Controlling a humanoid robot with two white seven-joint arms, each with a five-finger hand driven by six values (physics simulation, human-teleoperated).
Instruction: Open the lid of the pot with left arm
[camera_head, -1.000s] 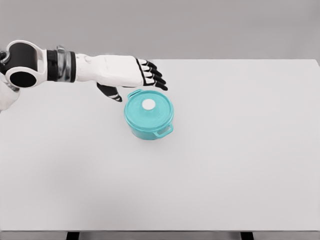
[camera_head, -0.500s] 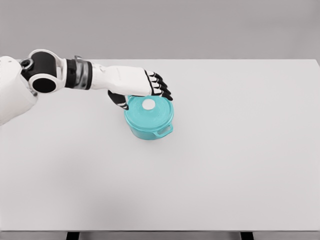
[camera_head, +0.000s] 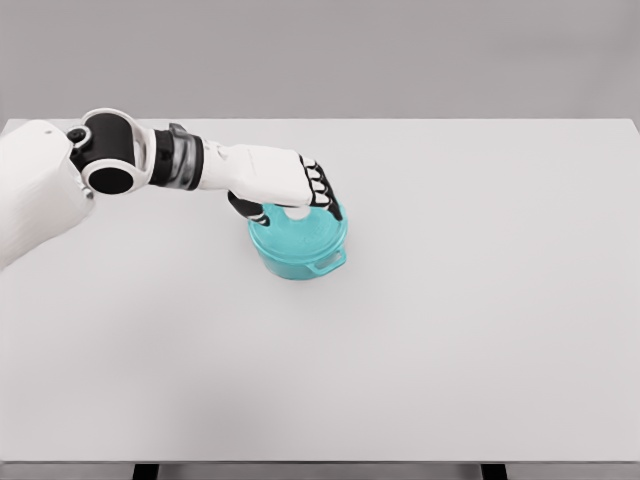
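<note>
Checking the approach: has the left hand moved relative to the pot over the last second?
Yes. The left hand has moved right and toward the camera, from beside the teal pot to over its lid, covering most of the white knob.

L arm extended rightward, left hand (camera_head: 290, 185) palm-down, fingers curled (thumb underneath).

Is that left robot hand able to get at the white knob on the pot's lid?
Probably yes: the left robot hand already sits over the lid, fingers curled around the knob, nothing between.
</note>
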